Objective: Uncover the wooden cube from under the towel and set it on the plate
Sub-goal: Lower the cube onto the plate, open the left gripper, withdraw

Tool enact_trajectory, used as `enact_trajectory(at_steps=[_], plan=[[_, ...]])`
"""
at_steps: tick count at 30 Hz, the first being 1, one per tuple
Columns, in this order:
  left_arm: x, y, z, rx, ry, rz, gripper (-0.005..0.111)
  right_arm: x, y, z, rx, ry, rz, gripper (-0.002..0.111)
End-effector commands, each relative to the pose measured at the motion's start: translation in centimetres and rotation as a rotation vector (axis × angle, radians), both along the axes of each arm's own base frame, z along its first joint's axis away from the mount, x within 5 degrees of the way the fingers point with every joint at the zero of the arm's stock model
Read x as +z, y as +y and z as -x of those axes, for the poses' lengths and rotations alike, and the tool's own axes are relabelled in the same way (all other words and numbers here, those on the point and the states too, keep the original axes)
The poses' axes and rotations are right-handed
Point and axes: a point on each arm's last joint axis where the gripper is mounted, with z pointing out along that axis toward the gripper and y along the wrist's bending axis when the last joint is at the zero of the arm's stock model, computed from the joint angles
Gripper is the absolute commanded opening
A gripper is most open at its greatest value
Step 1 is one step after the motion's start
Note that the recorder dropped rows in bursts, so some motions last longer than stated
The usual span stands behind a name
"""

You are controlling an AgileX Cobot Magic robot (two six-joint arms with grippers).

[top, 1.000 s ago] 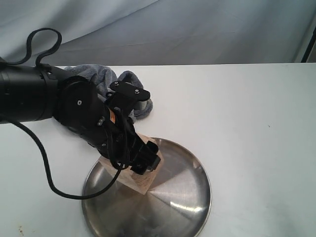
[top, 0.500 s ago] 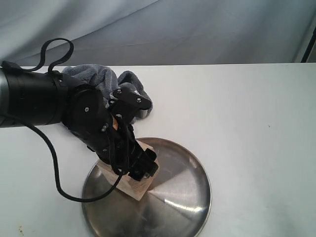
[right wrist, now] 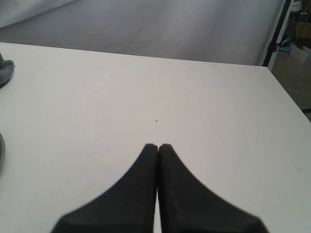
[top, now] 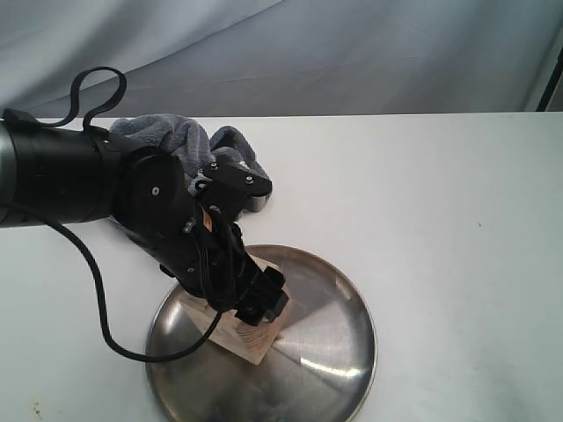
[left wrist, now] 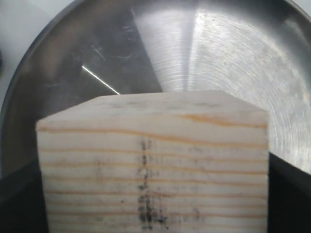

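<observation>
Exterior view: left tool [top: 260,306] pinches block [top: 249,338] over plate [top: 339,352] by worktop's [top: 440,220] near edge, right tool [right wrist: 158,146] pressed together; set flat before releasing.

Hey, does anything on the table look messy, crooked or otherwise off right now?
Nothing is spilled or damaged. The towel lies bunched in a heap beyond the plate, and the wooden cube, clamped in the left gripper, sits corner-on toward the plate's left side rather than its middle.

The block [top: 252,338] fills the left gripper [top: 257,312]; bare plate [top: 325,347] lies open ahead. The towel [top: 171,136] heaps behind it.
</observation>
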Motion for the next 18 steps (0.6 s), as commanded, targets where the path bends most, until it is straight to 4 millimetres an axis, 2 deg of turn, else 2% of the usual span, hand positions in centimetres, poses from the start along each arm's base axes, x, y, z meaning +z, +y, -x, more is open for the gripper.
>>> enact_trajectory(at_steps=[1,4,6,7,8,9,10,11,15,18], plan=[[0.5,-0.5,0.0,-0.002,-0.012,0.044,0.001,-0.1,0.0,0.0,-0.007,-0.005,-0.002,0.0],[0.5,-0.5,0.0,-0.042,-0.017,0.041,0.003,-0.1,0.0,0.0,-0.007,-0.005,-0.002,0.0],[0.5,-0.5,0.1,-0.081,-0.022,0.03,0.015,-0.1,0.0,0.0,-0.007,-0.005,-0.002,0.0],[0.4,-0.5,0.2,-0.09,-0.009,0.026,0.035,-0.1,0.0,0.0,-0.007,-0.005,-0.002,0.0],[0.4,-0.4,0.3,-0.092,-0.003,0.023,0.048,-0.1,0.0,0.0,-0.007,-0.005,-0.002,0.0],[0.4,-0.5,0.3,-0.083,-0.001,0.033,0.077,-0.1,0.0,0.0,-0.007,-0.005,-0.002,0.0],[0.5,-0.6,0.2,-0.075,-0.007,0.044,0.093,-0.1,0.0,0.0,-0.007,-0.005,-0.002,0.0],[0.6,-0.8,0.1,-0.058,-0.012,0.066,0.104,-0.1,0.0,0.0,-0.007,-0.005,-0.002,0.0],[0.7,-0.8,0.1,-0.082,-0.026,0.071,0.104,-0.1,0.0,0.0,-0.007,-0.005,-0.002,0.0],[2.4,-0.5,0.3,-0.095,-0.067,0.087,0.104,-0.1,0.0,0.0,-0.007,-0.005,-0.002,0.0]])
